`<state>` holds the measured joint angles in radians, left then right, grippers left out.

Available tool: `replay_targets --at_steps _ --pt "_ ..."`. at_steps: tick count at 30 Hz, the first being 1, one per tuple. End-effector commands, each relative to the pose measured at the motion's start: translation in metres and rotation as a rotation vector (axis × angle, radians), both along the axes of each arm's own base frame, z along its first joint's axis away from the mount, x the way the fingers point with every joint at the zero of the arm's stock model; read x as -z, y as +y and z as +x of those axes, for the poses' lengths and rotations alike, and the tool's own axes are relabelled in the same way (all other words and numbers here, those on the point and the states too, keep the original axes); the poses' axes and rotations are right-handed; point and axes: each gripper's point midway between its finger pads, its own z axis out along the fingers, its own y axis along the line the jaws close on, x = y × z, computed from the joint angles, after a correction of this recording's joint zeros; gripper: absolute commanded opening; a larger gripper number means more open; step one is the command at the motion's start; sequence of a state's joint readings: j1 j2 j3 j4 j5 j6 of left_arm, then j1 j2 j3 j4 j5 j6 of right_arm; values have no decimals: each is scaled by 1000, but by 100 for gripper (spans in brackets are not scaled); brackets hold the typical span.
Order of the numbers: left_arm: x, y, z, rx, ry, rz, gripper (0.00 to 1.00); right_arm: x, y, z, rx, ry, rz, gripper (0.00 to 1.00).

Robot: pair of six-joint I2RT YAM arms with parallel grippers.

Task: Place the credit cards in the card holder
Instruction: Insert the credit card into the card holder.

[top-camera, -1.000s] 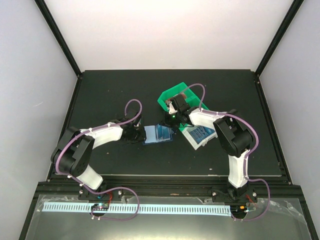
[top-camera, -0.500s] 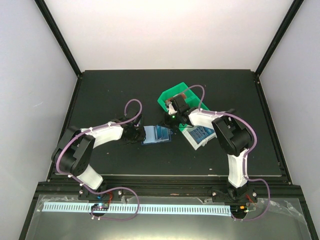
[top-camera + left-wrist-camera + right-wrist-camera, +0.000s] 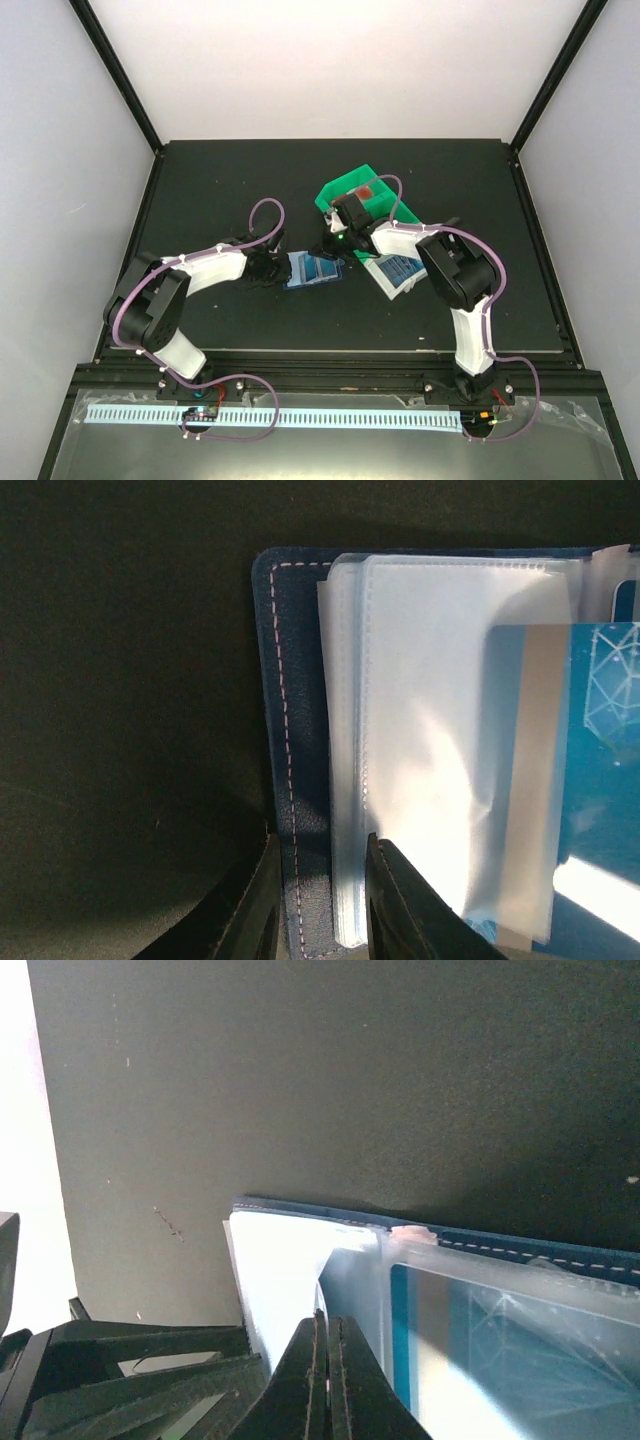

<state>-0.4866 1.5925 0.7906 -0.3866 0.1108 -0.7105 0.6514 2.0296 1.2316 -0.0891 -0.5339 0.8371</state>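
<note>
The card holder [image 3: 315, 268] lies open near the middle of the table [image 3: 200, 180], slightly toward its near edge. The left gripper [image 3: 320, 845] rests with its fingers apart on its navy cover at the left edge, beside clear sleeves [image 3: 430, 730] holding one blue credit card [image 3: 600, 780]. Just right of it a white bin [image 3: 388, 288] holds more blue cards [image 3: 400, 268], the right arm crosses over this bin with the right gripper [image 3: 325, 1330] pressed together at a sleeve's edge, and a green bin [image 3: 350, 187] stands farther back.

Robot lab cell, white panel walls [image 3: 60, 200], black frame posts [image 3: 115, 75], matte black table [image 3: 200, 180]
</note>
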Motion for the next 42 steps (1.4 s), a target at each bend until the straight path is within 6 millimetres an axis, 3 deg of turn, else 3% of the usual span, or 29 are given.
replay_targets --at_steps 1,18,25,30,37,42 --pt "34 22 -32 -3 132 108 25 16 3 -1 13 4 7 1" --pt "36 21 -36 2 130 88 26 37 6 7 52 -6 -34 2" --pt "30 20 -34 1 113 78 27 31 17 4 38 -29 11 6" --pt "28 21 -33 -6 107 82 27 20 15 4 17 -68 3 14" --pt "25 21 -31 -7 96 83 28 1 -8 12 49 -165 -126 28" --pt "25 21 -31 -4 97 83 28 3 -11 7 38 -145 -152 34"
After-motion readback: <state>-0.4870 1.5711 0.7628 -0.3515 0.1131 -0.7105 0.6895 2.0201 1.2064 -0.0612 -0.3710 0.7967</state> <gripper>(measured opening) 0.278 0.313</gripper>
